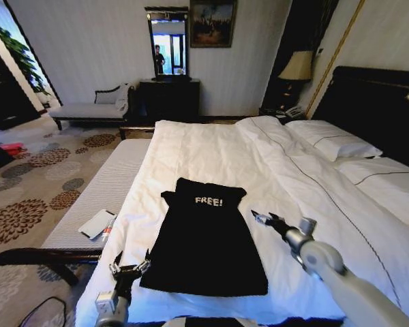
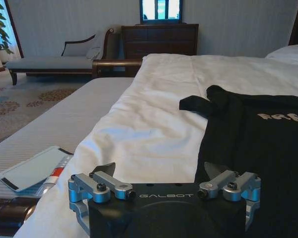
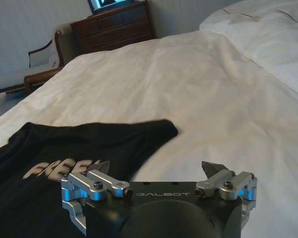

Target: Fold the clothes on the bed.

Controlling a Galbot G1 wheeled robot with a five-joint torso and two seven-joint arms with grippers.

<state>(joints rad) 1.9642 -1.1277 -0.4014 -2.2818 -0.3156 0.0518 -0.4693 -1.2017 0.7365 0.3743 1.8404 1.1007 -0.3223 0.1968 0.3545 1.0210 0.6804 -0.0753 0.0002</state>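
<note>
The clothes (image 1: pixel 204 245), one black garment with white "FREE!" lettering, lie spread flat on the bed's white duvet (image 1: pixel 218 146), hem toward me. My left gripper (image 1: pixel 129 267) is open, low at the garment's near left corner. In the left wrist view that gripper (image 2: pixel 161 171) straddles the garment's left edge (image 2: pixel 253 144). My right gripper (image 1: pixel 262 219) is open just right of the garment, beside its right sleeve. From the right wrist, the open gripper (image 3: pixel 156 167) hovers at the sleeve and lettering (image 3: pixel 74 148).
A grey upholstered bench (image 1: pixel 105 184) runs along the bed's left side, with a flat white device (image 1: pixel 97 223) lying on it. Pillows (image 1: pixel 334 143) and a dark headboard (image 1: pixel 375 102) are at the right. A chaise (image 1: pixel 88 109) and dresser (image 1: pixel 169 99) stand by the far wall.
</note>
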